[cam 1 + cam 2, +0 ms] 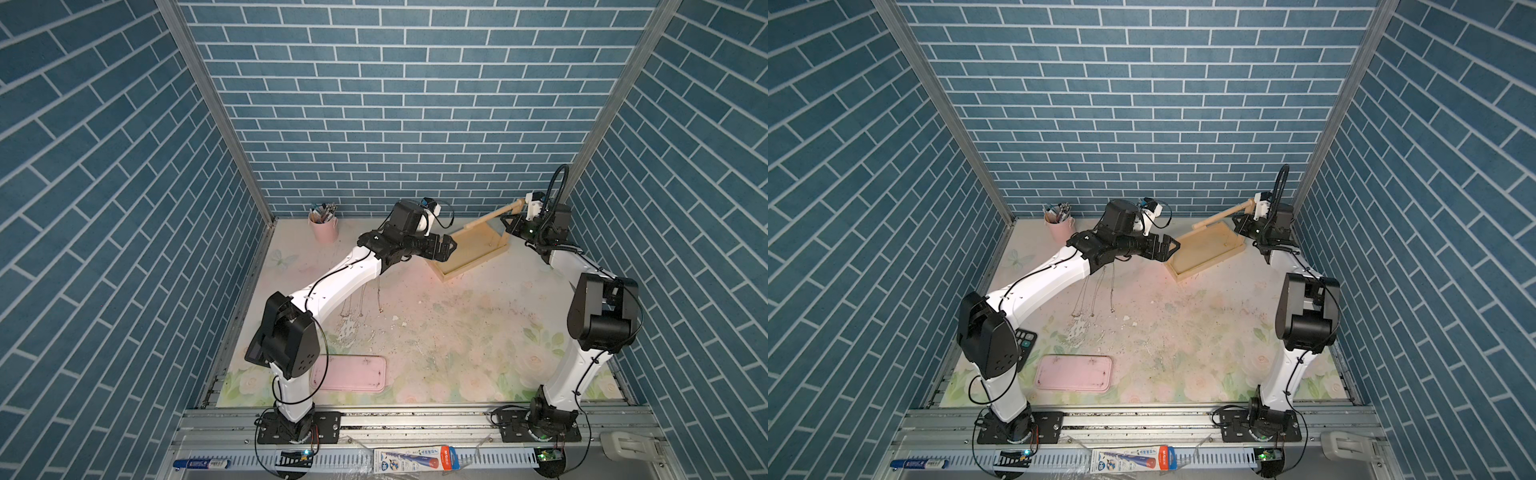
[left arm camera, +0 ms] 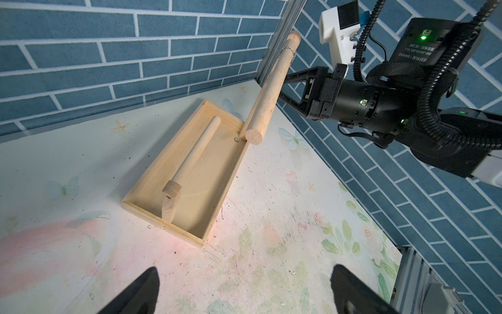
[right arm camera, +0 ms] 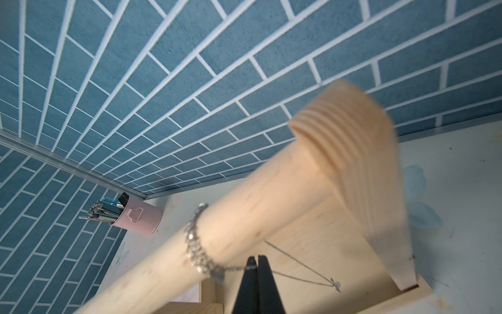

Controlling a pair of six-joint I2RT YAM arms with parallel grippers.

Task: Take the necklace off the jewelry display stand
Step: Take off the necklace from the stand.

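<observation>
The jewelry display stand (image 1: 469,266) (image 1: 1196,270) sits at the back right, its pale tray (image 2: 206,185) close to the corner of the walls. Its top bar (image 1: 492,214) (image 2: 269,89) (image 3: 244,217) runs slanted above the tray. The necklace (image 3: 194,244) (image 2: 285,50) is a silver chain looped round the bar, with a small pendant (image 3: 335,285) hanging below. My right gripper (image 3: 256,265) (image 1: 510,222) is under the bar, shut on the thin part of the chain. My left gripper (image 2: 244,269) (image 1: 446,249) (image 1: 1169,247) is open and empty above the table at the tray's near-left end.
A pink cup of pens (image 1: 324,226) (image 3: 138,220) stands at the back left. A flat pink tray (image 1: 349,374) lies near the front. Several loose chains (image 1: 1096,295) lie on the floral mat under my left arm. Brick walls close in behind and right of the stand.
</observation>
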